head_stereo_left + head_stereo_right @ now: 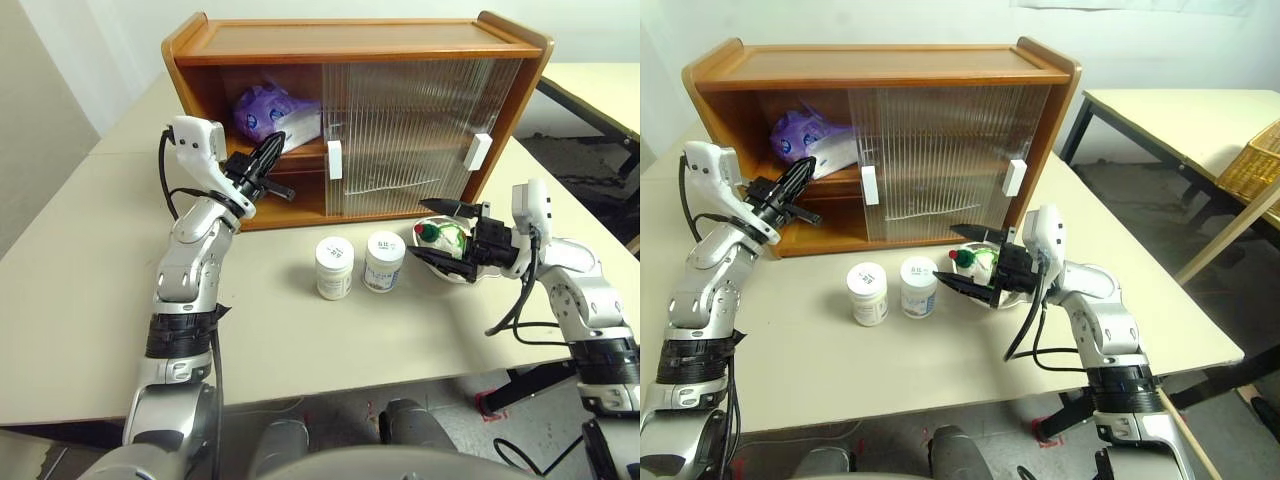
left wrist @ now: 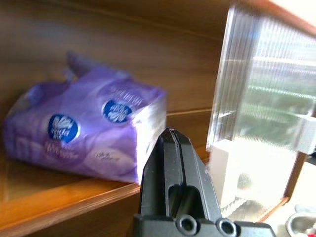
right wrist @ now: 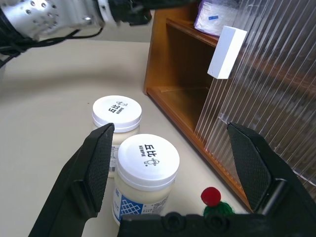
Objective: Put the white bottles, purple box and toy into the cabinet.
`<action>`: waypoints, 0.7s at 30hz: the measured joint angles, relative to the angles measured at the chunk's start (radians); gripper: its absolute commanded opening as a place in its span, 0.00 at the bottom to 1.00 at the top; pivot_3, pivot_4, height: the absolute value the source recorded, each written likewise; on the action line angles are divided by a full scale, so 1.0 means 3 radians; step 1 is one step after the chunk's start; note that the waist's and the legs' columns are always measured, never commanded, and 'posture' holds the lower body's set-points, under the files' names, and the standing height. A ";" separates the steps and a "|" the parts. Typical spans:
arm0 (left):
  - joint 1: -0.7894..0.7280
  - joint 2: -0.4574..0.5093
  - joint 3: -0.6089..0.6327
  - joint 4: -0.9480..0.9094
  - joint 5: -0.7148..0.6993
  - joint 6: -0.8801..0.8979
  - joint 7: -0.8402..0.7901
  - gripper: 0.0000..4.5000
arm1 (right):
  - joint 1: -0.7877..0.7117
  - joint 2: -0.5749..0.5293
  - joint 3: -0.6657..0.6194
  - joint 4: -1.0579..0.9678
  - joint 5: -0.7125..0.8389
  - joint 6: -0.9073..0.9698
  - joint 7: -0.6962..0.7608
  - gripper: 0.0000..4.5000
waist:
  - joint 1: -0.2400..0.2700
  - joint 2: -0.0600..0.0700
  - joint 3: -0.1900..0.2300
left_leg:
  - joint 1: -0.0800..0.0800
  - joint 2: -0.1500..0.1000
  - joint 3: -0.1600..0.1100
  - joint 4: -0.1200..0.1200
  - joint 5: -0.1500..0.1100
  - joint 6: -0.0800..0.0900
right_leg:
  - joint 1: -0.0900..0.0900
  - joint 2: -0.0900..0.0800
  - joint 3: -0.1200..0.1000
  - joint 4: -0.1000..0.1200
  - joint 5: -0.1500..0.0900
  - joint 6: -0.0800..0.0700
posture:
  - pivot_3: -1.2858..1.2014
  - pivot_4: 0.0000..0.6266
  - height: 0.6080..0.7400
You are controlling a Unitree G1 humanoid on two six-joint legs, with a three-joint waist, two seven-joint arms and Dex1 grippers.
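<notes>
The cabinet point(image 1: 350, 45) stands at the back of the table, its left bay uncovered. On its upper shelf lies the purple box point(image 2: 89, 133), also visible as the purple box point(image 1: 268, 112). My left gripper point(image 1: 275, 152) is shut and empty, its tip just outside that bay, below and in front of the box. Two white bottles point(image 1: 334, 267) point(image 1: 384, 261) stand upright side by side in front of the cabinet. The toy point(image 1: 440, 237) sits in a metal bowl to their right. My right gripper point(image 1: 432, 232) is open, with one finger on each side of the toy and pointing toward the bottles point(image 3: 148, 158).
Both ribbed sliding doors point(image 1: 420, 130), with white handles point(image 1: 334, 160), cover the cabinet's middle and right. The metal bowl point(image 1: 450, 268) rests near the cabinet's lower right corner. A second table and a wicker basket point(image 1: 1255, 165) stand to the right. The table's front edge is close to my arms.
</notes>
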 measured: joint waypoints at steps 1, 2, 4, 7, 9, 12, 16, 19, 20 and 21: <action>0.0047 0.0017 0.0015 -0.0054 -0.0015 0.0023 0.0002 0.00 | 0.0000 0.0000 0.0000 0.0000 0.0000 0.0000 0.0001 1.00 | 0.0000 0.0000 0.0000 | 0.0000 0.0000 0.0000 0.0000 -0.0001 0.0001 | 0.0000 0.0000 0.0000 0.0000 0.0000 0.0000 | 0.47 0.00 1.00; 0.0079 0.0032 0.0025 -0.0077 -0.0022 0.0037 0.0003 0.00 | 0.0000 -0.0001 0.0000 0.0000 0.0000 0.0000 0.0001 1.00 | 0.0000 0.0000 0.0000 | 0.0000 0.0000 0.0000 0.0000 -0.0001 0.0001 | 0.0000 0.0000 0.0000 0.0000 0.0000 0.0000 | 0.47 0.00 1.00; 0.0131 0.0065 0.0072 -0.0092 -0.0029 0.0061 0.0016 0.00 | 0.0000 0.0000 0.0000 0.0001 0.0000 0.0000 0.0002 1.00 | 0.0000 0.0000 0.0000 | 0.0001 0.0000 0.0000 0.0000 -0.0001 0.0001 | 0.0000 0.0000 0.0000 0.0000 0.0000 0.0000 | 0.47 0.00 1.00; 0.0143 0.0077 0.0165 -0.0071 -0.0026 0.0078 0.0077 0.00 | -0.0002 0.0001 0.0000 0.0003 0.0000 0.0000 0.0004 1.00 | 0.0001 0.0000 0.0001 | 0.0002 0.0000 0.0000 0.0000 -0.0001 0.0001 | 0.0000 0.0000 0.0001 0.0000 -0.0001 0.0002 | 0.47 0.00 1.00; 0.0115 0.0080 0.0202 0.0002 -0.0018 0.0078 0.0119 0.00 | -0.0006 0.0004 0.0000 0.0009 0.0000 0.0000 0.0005 1.00 | 0.0004 -0.0001 0.0001 | 0.0002 0.0000 0.0000 0.0000 -0.0001 0.0001 | 0.0000 0.0000 0.0002 0.0000 -0.0001 0.0001 | 0.47 0.00 1.00; 0.0000 0.0074 0.0252 0.0195 -0.0005 0.0059 0.0173 0.00 | -0.0011 0.0008 0.0001 0.0010 0.0000 -0.0001 0.0006 1.00 | 0.0011 -0.0002 0.0001 | 0.0002 0.0000 0.0000 0.0000 0.0000 0.0001 | 0.0000 0.0000 0.0002 0.0000 0.0001 -0.0001 | 0.47 0.00 1.00; -0.0212 0.0037 0.0258 0.0428 0.0003 -0.0023 0.0215 0.00 | -0.0011 0.0009 0.0002 0.0010 0.0000 -0.0001 0.0007 1.00 | 0.0013 -0.0002 0.0002 | 0.0001 0.0000 0.0000 0.0001 -0.0001 0.0000 | 0.0000 0.0000 0.0004 0.0000 0.0006 -0.0010 | 0.47 0.00 1.00; -0.0405 -0.0047 0.0228 0.0731 0.0056 -0.0114 0.0233 0.00 | -0.0010 0.0011 0.0002 0.0007 0.0000 -0.0001 0.0004 1.00 | 0.0018 -0.0003 0.0002 | 0.0001 0.0000 0.0000 0.0000 -0.0002 -0.0001 | 0.0000 0.0000 0.0004 0.0000 0.0006 -0.0010 | 0.46 0.00 1.00; -0.0452 -0.0078 0.0211 0.0819 0.0071 -0.0140 0.0239 0.00 | -0.0009 0.0011 0.0002 0.0007 0.0000 -0.0001 0.0004 1.00 | 0.0017 -0.0003 0.0002 | 0.0001 0.0000 0.0000 0.0001 -0.0002 -0.0001 | 0.0001 0.0000 0.0005 0.0000 0.0006 -0.0010 | 0.46 0.00 1.00; -0.0486 -0.0090 0.0184 0.0885 0.0090 -0.0166 0.0237 0.00 | -0.0006 0.0010 0.0002 0.0004 0.0000 -0.0001 0.0004 1.00 | 0.0016 -0.0003 0.0003 | 0.0000 0.0000 0.0000 0.0000 -0.0002 -0.0001 | 0.0001 0.0000 0.0005 -0.0001 0.0006 -0.0010 | 0.46 0.00 1.00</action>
